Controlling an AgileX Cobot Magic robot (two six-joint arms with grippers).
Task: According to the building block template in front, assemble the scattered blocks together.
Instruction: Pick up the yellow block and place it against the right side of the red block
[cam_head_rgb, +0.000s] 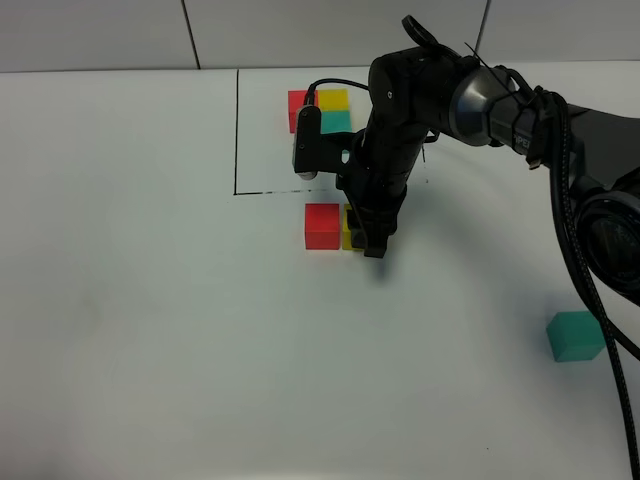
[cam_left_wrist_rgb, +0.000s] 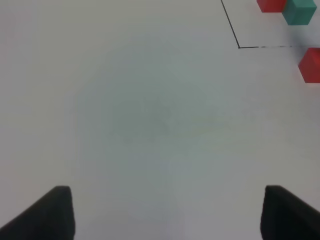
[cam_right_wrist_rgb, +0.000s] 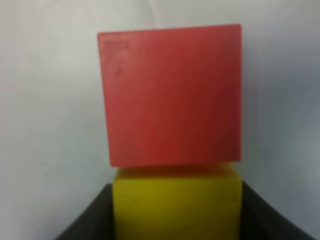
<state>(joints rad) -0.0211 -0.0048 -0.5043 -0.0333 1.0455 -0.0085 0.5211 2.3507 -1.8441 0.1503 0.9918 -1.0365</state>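
Note:
The building block template sits inside a thin black frame (cam_head_rgb: 236, 130): small red (cam_head_rgb: 298, 108), yellow (cam_head_rgb: 333, 99) and teal (cam_head_rgb: 336, 121) cubes. Just in front of the frame, the scattered red cube (cam_head_rgb: 322, 224) rests on the table with the scattered yellow cube (cam_head_rgb: 349, 232) just off its right side. My right gripper (cam_head_rgb: 372, 240) reaches across and is shut on the yellow cube (cam_right_wrist_rgb: 176, 205), which is close to the red cube (cam_right_wrist_rgb: 170, 95). The scattered teal cube (cam_head_rgb: 574, 335) lies alone at the right. My left gripper (cam_left_wrist_rgb: 167, 215) is open and empty over bare table.
The white table (cam_head_rgb: 150, 300) carries nothing else. The right arm (cam_head_rgb: 480, 100) and its cables (cam_head_rgb: 580, 260) cross the right side above the teal cube. The left wrist view shows the frame corner (cam_left_wrist_rgb: 239, 47) and the red cube (cam_left_wrist_rgb: 311, 65) at its edge.

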